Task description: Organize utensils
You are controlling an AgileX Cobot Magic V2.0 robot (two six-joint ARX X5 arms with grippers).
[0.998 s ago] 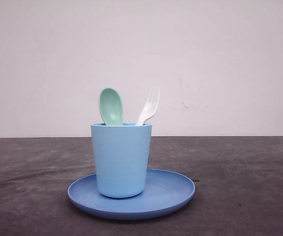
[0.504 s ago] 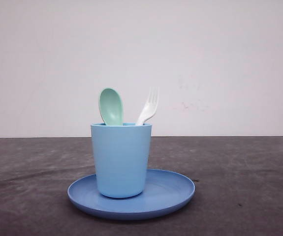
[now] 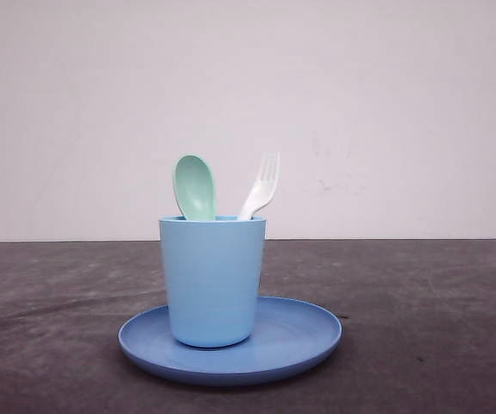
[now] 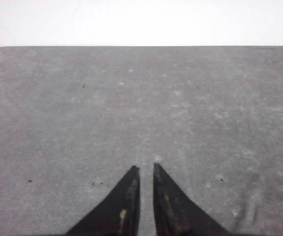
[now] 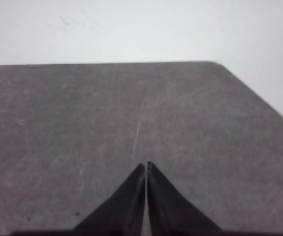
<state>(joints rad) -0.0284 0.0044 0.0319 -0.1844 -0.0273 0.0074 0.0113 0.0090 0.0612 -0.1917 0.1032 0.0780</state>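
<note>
— Where are the utensils?

— Both stand in the cup [image 3: 212,280], heads up. The spoon [image 3: 195,187] is pale mint green with a smooth oval bowl, facing us, tipped a little to the left. The fork [image 3: 260,189] is small and white, four thin tines, leaning off to the right. Their handles go down inside the cup, so I can't see those.

— Do they touch?

— Above the rim they're apart, spoon on the left, fork on the right. Lower down I can't tell.

— And the cup?

— Light blue, upright, sitting on a round blue plate [image 3: 304,338], a bit left of the plate's middle. The plate lies flat on the dark grey surface [image 3: 437,328], with a white wall [image 3: 386,103] behind.

— What about the arms?

— The left gripper [image 4: 144,169] hangs over bare surface, its black fingers drawn close with just a thin slit between the tips, nothing in them. The right gripper [image 5: 146,164] is pressed together, tips meeting, also holding nothing, above bare surface near a rounded corner.
</note>
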